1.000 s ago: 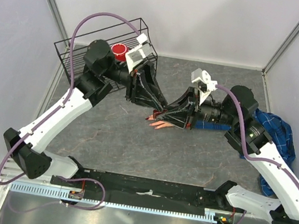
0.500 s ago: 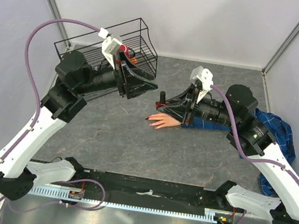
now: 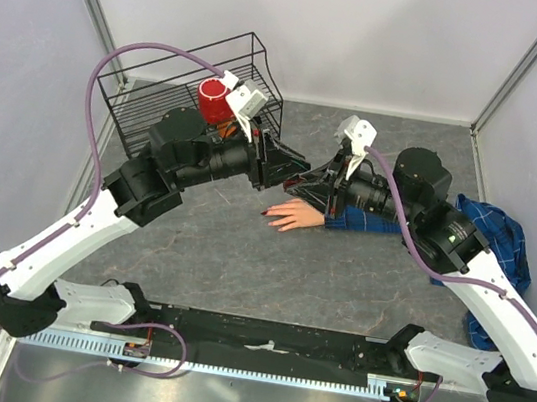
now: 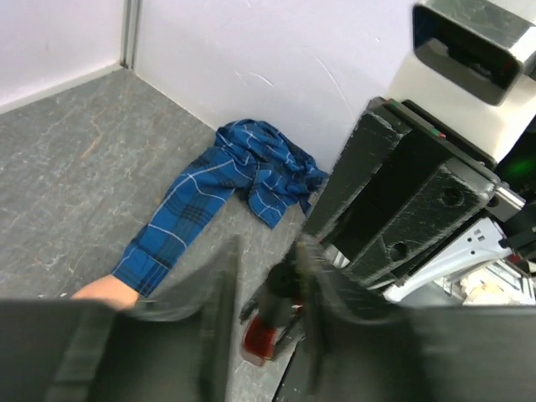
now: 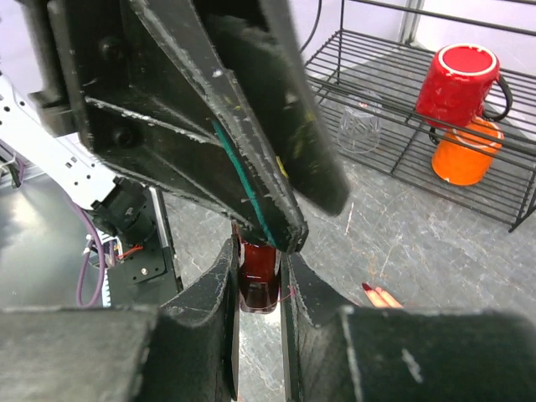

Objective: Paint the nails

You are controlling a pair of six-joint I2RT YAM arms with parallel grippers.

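The peach fake hand (image 3: 297,215) lies on the grey floor, with its blue plaid cuff (image 3: 357,219) to the right. Its nails (image 3: 269,211) point left, and those showing in the right wrist view (image 5: 369,289) are dark red. My right gripper (image 5: 258,260) is shut on a small dark red polish bottle (image 5: 258,280) just behind the hand. My left gripper (image 4: 270,251) is blurred and nearly closed, its fingers on either side of the bottle's black cap (image 4: 289,276). In the top view the left gripper (image 3: 297,168) meets the right gripper (image 3: 306,181).
A black wire rack (image 3: 162,104) stands at the back left with a red mug (image 5: 459,84), an orange cup (image 5: 465,151) and a clear glass (image 5: 360,130). The bunched blue plaid sleeve (image 3: 491,234) lies by the right wall.
My left gripper swung away from the bottle toward the rack, then came back to the bottle's cap. My right gripper sank slightly with the bottle and stayed shut.
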